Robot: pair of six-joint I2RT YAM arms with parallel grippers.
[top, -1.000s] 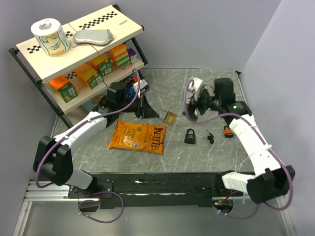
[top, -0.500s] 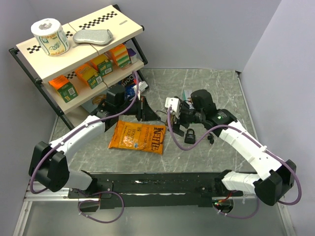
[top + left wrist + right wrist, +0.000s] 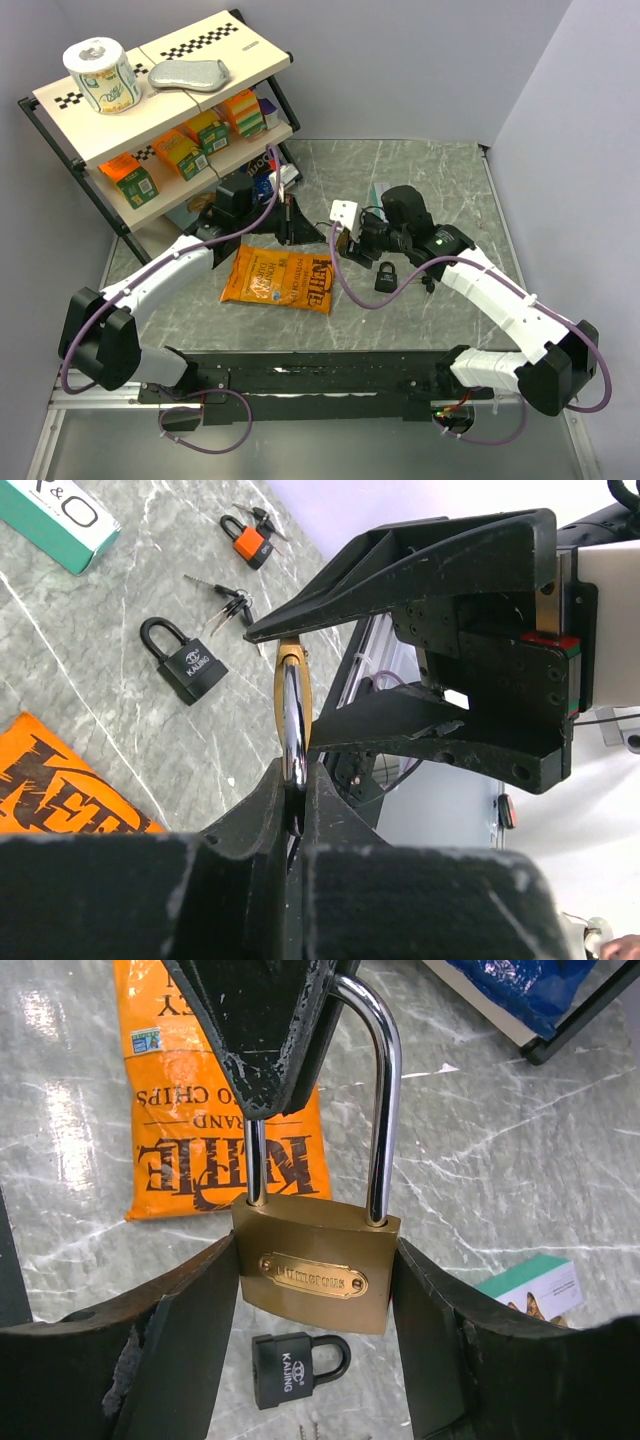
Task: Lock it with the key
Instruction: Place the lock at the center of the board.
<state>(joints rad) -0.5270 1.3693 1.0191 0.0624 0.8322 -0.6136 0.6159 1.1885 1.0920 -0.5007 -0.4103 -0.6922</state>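
Mid-counter (image 3: 440, 170), the brass lock (image 3: 315, 1275) is held up by the chip bag's (image 3: 280, 278) far-right corner, with the black lock (image 3: 290, 1365) and keys (image 3: 232, 605) just right. Left fingers (image 3: 250, 820) pinch its shackle. Right fingers (image 3: 190, 1330) press its body's sides. The surface is grey marble, the walls lilac, with a shelf (image 3: 150, 100) far left. The keyhole is hidden.

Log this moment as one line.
left gripper: shut on brass padlock shackle | right gripper: jaws clamp its body | keys: on table
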